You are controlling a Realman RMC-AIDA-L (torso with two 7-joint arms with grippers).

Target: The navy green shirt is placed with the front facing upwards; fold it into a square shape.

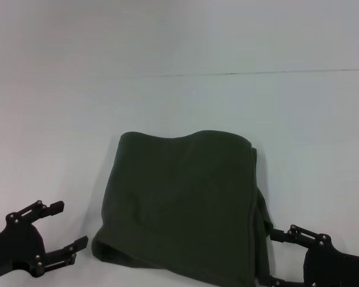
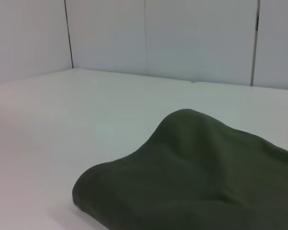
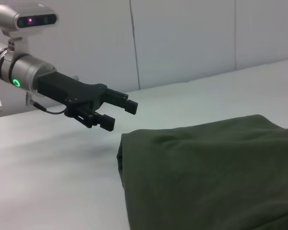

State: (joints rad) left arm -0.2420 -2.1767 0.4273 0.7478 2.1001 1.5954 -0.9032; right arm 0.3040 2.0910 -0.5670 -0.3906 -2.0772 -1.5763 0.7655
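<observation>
In front of you, a dark olive-green cotton shirt (image 1: 182, 206) lies folded into a roughly square bundle on the plain white counter (image 1: 54, 137), near the counter's front edge and about midway between your two arms. Its top face is smooth and unprinted, the near-left corner is rounded and slightly lifted, and layered fabric edges run down its right side, where some cloth bulges outward. Your left gripper (image 1: 69, 226) hovers low at the front left, beside the shirt's near-left corner but apart from it; its two black fingers (image 1: 52, 207) are spread and hold nothing. From the right wrist camera you see that same gripper (image 3: 119, 113) hanging above the counter just past the shirt's edge, fingers parted. Your right gripper (image 1: 278, 257) sits at the front right, its black fingertips right against the bulging right edge of the shirt; they are spread, not pinching the fabric.
</observation>
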